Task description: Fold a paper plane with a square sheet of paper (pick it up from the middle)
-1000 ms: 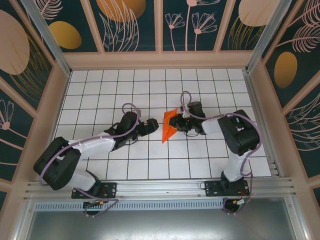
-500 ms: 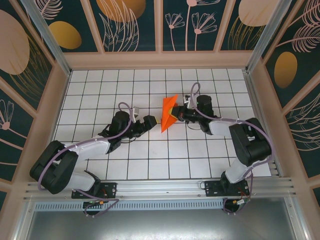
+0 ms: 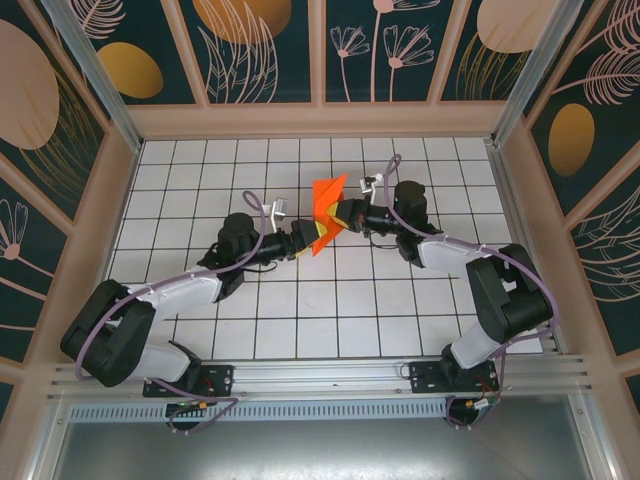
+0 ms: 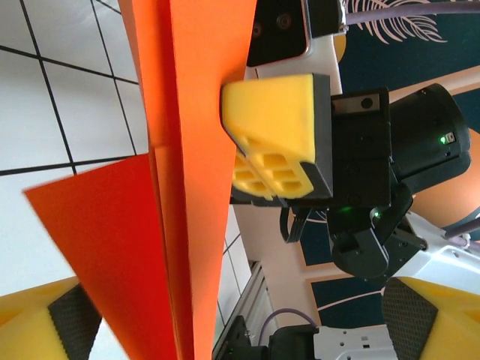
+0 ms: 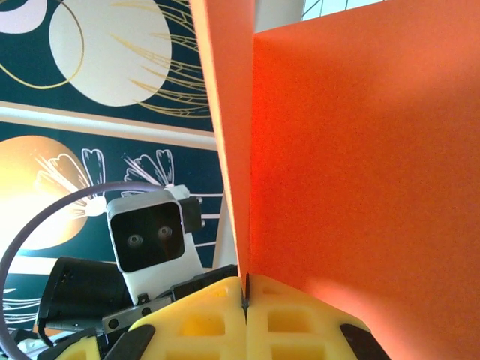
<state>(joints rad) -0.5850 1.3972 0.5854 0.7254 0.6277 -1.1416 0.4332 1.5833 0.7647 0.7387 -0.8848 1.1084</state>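
From above, the right gripper (image 3: pixel 338 214) is holding the paper plane (image 3: pixel 325 212) up over the middle of the white grid table (image 3: pixel 200 180), the orange-red paper standing on edge, one corner pointing toward the far wall. The left gripper (image 3: pixel 308 241) is sitting just beside the paper's lower, near end; whether it is touching the paper cannot be told from here.

In the left wrist view, the left gripper's own yellow pads (image 4: pixel 34 322) are standing wide apart at the bottom corners, and the paper plane (image 4: pixel 199 150) is rising between them without either pad pressing on it. One yellow pad (image 4: pixel 274 135) of the right gripper is lying flat against the paper's side, higher up.

In the right wrist view, the right gripper (image 5: pixel 245 304) is clamping the paper plane (image 5: pixel 352 172) – its two yellow pads are meeting tight on the edge, with the layers spreading into a narrow V above them. The left arm's wrist camera (image 5: pixel 150 236) is facing in from behind the paper.
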